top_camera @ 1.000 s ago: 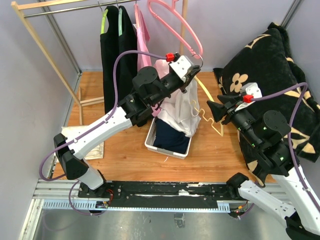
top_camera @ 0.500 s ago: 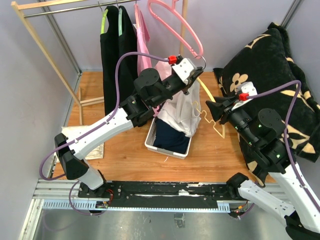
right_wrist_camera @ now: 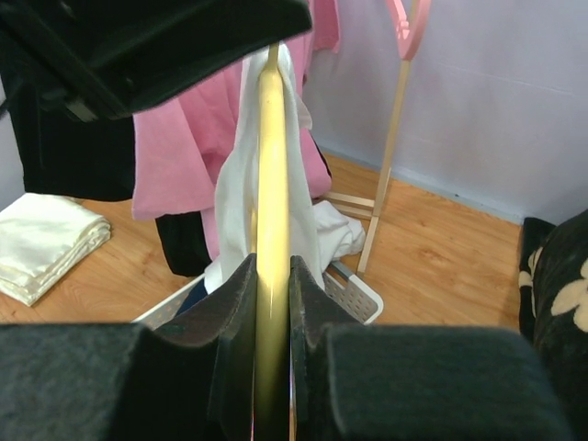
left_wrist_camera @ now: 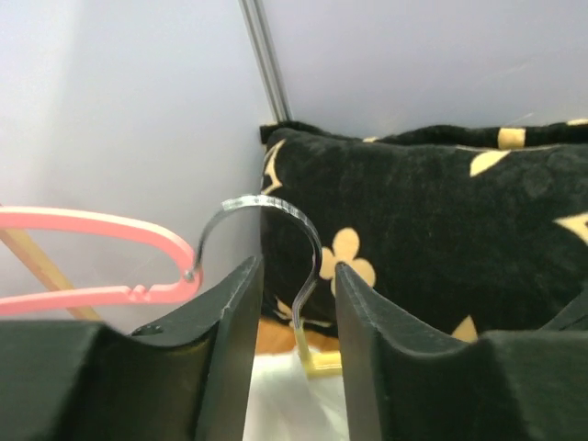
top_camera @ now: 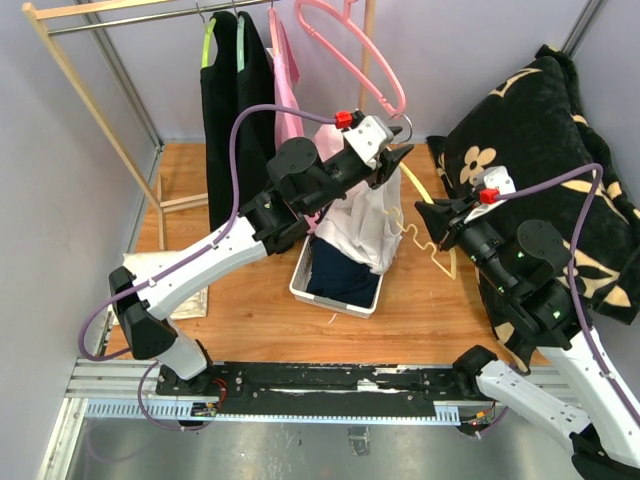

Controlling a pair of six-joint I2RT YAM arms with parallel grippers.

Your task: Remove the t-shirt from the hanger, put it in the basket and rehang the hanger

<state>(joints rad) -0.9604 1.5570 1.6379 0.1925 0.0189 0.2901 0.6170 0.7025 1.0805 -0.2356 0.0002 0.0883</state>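
A: Okay, left gripper (top_camera: 398,158)?
B: Jaws apart. The metal hook (left_wrist_camera: 262,202) of the yellow hanger (top_camera: 414,186) stands between the fingers with a gap on either side, not pinched.
A: Right gripper (right_wrist_camera: 273,266)?
B: Clamped on the hanger's yellow arm, both fingers pressed against it. The wrist view is clear on that.
A: T-shirt?
B: The white t-shirt (top_camera: 368,225) is on the hanger, draped below the left gripper. Its lower part hangs over the white basket (top_camera: 300,283), above a dark garment (top_camera: 340,280) inside. Touching or not, can't tell.
A: Surroundings?
B: A pink hanger (top_camera: 350,50) is up by the wooden rack (top_camera: 60,60), with black garments (top_camera: 235,100) hanging beside it. A black floral cushion (top_camera: 540,130) sits at right, and a folded cream cloth (top_camera: 165,285) lies at left.
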